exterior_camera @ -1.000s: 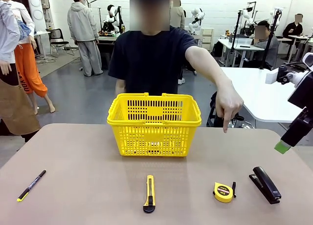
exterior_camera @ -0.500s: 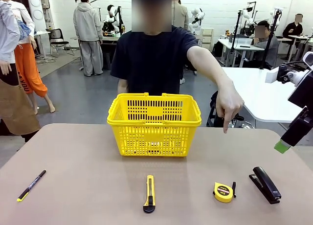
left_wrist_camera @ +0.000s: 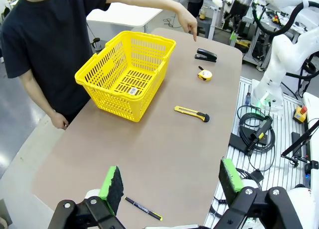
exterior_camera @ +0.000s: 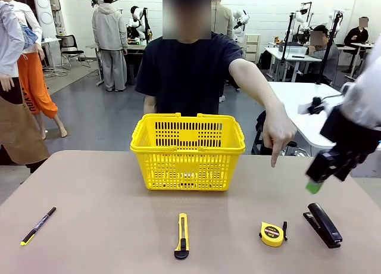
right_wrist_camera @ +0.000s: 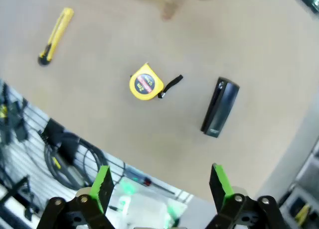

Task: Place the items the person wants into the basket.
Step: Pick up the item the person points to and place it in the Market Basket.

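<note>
The yellow basket stands at the table's far middle, in front of the person. The person's hand points a finger down beyond the tape measure. The yellow-and-black utility knife lies near the front edge. My right gripper hangs open in the air above the table's right side, over the stapler and tape measure. High above the table's left end, my left gripper is open too, holding nothing.
A black stapler lies right of the tape measure. A thin black pen rests at the table's front left. Bare tabletop spreads between pen and knife. Cables lie beyond the table's near edge.
My right arm has swung in from the right edge, leftward and lower, over the stapler. The person's pointing hand stays where it was. The objects on the table have not moved.
</note>
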Motion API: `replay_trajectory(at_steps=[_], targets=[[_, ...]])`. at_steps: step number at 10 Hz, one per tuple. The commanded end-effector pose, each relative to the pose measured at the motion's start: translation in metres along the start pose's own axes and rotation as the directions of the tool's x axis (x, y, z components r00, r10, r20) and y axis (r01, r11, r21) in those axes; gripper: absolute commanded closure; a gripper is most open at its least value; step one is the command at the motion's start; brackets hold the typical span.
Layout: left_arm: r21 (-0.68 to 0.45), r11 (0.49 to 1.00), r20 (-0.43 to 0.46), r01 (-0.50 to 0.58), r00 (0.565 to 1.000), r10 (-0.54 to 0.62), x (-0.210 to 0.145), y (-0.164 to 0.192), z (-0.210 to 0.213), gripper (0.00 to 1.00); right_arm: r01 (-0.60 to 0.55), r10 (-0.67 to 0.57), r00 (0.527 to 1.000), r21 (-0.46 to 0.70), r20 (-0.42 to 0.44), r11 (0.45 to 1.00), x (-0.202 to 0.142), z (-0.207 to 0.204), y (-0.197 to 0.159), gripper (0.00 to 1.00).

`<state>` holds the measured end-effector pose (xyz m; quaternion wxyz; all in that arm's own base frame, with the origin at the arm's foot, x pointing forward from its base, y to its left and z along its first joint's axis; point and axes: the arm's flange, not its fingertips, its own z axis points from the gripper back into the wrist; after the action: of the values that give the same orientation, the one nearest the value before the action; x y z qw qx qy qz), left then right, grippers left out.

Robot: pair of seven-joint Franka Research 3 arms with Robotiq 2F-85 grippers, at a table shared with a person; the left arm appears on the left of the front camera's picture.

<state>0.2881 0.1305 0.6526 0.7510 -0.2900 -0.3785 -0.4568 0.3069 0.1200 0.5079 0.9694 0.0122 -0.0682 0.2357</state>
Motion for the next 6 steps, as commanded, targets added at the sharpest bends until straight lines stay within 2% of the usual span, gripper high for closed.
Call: replay_trajectory(at_steps=[1, 3, 5, 6], targets=[[-0.007, 1.000, 0.019, 0.022, 1.000, -0.022, -0.001, 0.001, 0.001, 0.00, 0.106, -0.105, 0.993, 0.013, -0.045, 0.994, 0.036, -0.023, 0.015, 0.00], [-0.007, 1.000, 0.019, 0.022, 1.000, -0.022, -0.001, 0.001, 0.001, 0.00, 0.119, -0.118, 0.993, 0.025, -0.005, 0.993, 0.042, -0.036, 0.016, 0.00], [-0.007, 1.000, 0.019, 0.022, 1.000, -0.022, -0.001, 0.001, 0.001, 0.00, 0.068, -0.069, 0.993, 0.012, 0.098, 0.998, 0.035, -0.033, 0.017, 0.00], [-0.007, 1.000, 0.019, 0.022, 1.000, -0.022, -0.001, 0.001, 0.001, 0.00, 0.106, -0.106, 0.994, 0.010, -0.016, 0.994, 0.041, -0.040, 0.014, 0.00]])
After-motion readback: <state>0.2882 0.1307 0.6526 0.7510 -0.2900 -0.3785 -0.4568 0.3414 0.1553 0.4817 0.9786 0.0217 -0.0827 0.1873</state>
